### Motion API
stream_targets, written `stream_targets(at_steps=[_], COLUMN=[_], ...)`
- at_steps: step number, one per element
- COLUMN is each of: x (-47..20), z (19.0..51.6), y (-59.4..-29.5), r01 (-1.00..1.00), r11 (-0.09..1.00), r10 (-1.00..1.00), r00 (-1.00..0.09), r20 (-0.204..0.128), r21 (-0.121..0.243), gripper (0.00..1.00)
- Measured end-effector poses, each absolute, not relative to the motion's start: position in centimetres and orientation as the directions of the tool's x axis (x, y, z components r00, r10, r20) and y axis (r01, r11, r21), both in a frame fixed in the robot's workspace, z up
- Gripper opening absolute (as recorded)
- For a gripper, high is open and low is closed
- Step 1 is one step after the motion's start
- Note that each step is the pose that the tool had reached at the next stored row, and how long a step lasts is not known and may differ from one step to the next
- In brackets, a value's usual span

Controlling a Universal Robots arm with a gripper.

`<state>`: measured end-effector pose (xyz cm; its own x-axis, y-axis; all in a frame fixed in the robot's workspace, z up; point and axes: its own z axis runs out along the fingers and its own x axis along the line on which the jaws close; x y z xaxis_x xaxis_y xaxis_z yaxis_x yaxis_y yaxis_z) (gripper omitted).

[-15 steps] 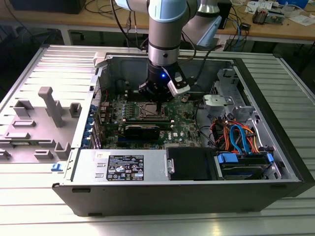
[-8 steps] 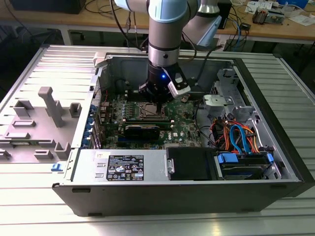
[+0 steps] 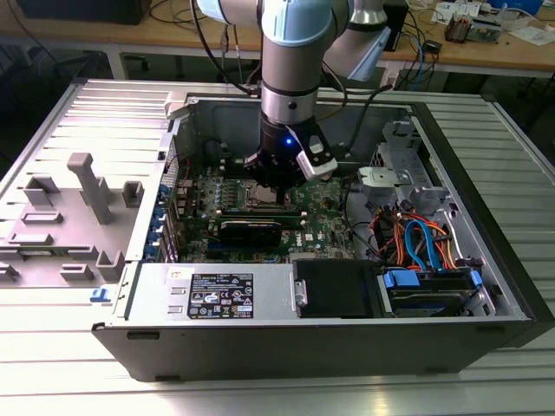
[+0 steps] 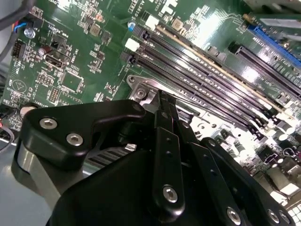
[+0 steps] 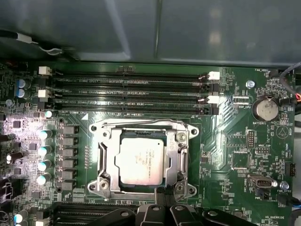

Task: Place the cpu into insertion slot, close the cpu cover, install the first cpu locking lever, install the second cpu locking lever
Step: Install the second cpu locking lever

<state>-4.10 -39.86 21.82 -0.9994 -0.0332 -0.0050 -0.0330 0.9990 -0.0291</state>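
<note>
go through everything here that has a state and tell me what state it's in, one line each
cpu: seated flat in the insertion slot.
insertion slot: occupied by the cpu.
cpu cover: down, framing the cpu.
memory slots: empty in the first wrist view.
computer case: side open, lying flat.
tool: low at the socket's edge; in the second wrist view its fingers are drawn together.

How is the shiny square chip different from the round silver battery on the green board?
The cpu is square, while the battery is round. The cpu looks bigger than the battery. The cpu sits inside a silvery metal frame; the battery sits in a round holder. Both are silvery and lie flat on the green board.
</note>
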Motion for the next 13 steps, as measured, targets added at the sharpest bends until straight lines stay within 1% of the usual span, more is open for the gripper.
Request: stream_targets(at_steps=[13], x=[-4.10], z=[22.80], y=[-39.92], r01=[-0.033], r11=[0.999], r10=[-0.033], r00=[-0.999], r20=[-0.004], r21=[-0.028], gripper=[0.11])
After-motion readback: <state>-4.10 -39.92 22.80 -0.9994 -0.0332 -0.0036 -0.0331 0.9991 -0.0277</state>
